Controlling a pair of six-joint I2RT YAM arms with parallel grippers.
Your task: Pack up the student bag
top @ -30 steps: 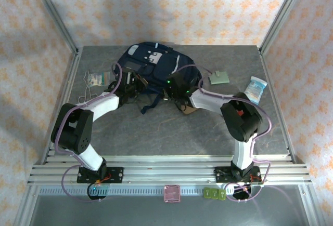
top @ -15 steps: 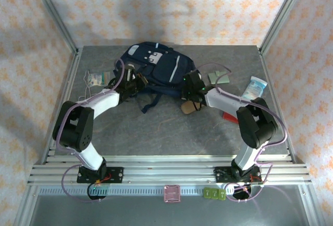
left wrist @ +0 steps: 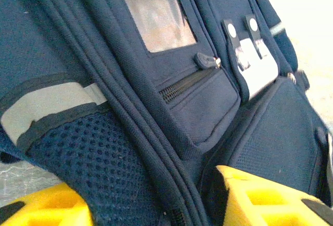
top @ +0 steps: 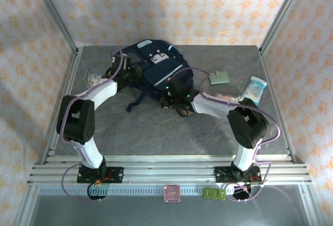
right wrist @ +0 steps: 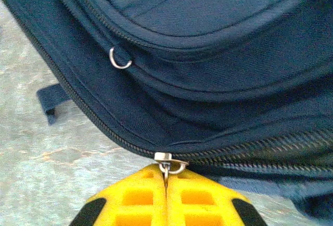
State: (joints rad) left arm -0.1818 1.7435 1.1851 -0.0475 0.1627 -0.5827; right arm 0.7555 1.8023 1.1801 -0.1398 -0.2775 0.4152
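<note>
Your left gripper (left wrist: 151, 203) has just spread around the student bag (top: 161, 67); your right gripper (right wrist: 166, 185) pinches the zipper pull (right wrist: 167, 160), ready to zip.

Bright, even light throughout; the student bag (left wrist: 208, 106) is soft-focused close up, with background glare washed out.
</note>
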